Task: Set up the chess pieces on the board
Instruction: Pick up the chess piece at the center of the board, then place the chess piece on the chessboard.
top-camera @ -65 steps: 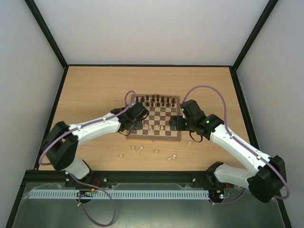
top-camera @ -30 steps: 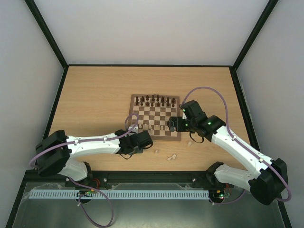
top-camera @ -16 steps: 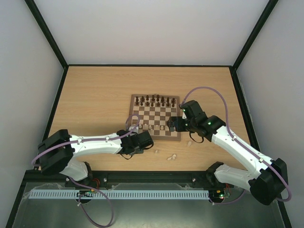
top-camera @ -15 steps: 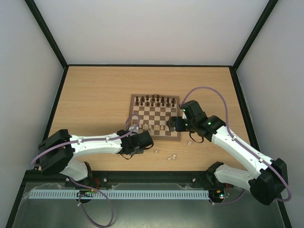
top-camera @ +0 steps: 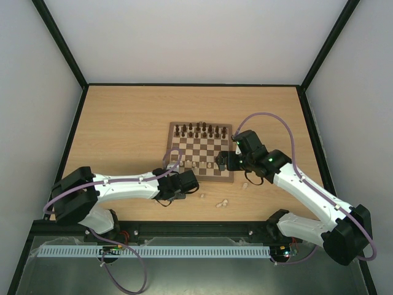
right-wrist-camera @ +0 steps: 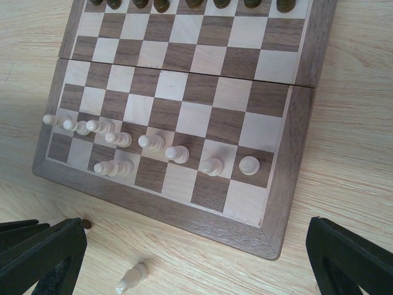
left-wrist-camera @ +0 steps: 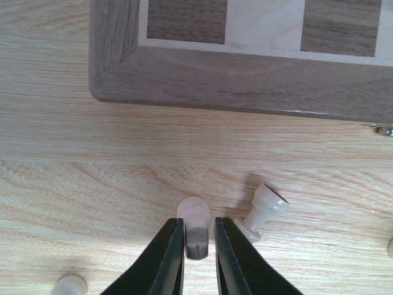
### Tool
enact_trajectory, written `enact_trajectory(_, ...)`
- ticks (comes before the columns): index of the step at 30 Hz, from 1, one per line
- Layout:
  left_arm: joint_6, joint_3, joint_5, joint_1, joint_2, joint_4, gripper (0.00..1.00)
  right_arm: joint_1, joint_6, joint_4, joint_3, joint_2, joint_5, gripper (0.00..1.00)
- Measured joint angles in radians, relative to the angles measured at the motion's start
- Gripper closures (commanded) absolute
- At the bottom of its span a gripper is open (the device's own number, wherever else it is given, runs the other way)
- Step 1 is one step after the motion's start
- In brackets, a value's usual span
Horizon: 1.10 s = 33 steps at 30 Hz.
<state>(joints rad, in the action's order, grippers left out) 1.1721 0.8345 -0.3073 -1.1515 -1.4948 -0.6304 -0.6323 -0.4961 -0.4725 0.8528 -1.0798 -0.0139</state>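
Pinching a pawn (left-wrist-camera: 194,214) on the desk (left-wrist-camera: 73,160), the left hand (left-wrist-camera: 199,228) sits just off the board (left-wrist-camera: 245,77)'s near-left corner, with a tipped piece (left-wrist-camera: 263,212) right beside it. Pale pieces (right-wrist-camera: 150,142) line the board's near rows. Right hand (right-wrist-camera: 195,246) is spread wide over the near-right corner, and desk shows past that edge.

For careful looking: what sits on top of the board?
Pale chess pieces in the near rows, dark pieces along the far edge; overhead, the right arm covers its right edge.
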Motion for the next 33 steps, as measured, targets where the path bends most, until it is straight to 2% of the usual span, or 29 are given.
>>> enact_trajectory(5, 0.0, 0.0, -0.002, 0.0, 0.0, 0.0, 0.92, 0.0, 0.0, 0.0, -0.002, 0.0, 0.003, 0.02)
enact_trajectory(16, -0.015, 0.026, -0.038, 0.009, 0.001, -0.058, 0.93, 0.0, 0.0, 0.002, -0.009, 0.0, 0.003, 0.01)
enact_trajectory(27, -0.145, 0.157, -0.088, 0.14, 0.006, -0.07, 0.92, 0.0, 0.0, 0.002, -0.009, 0.0, 0.002, 0.02)
enact_trajectory(33, -0.224, 0.208, -0.086, 0.194, -0.063, -0.029, 0.92, 0.0, 0.0, 0.002, -0.009, 0.0, -0.002, 0.01)
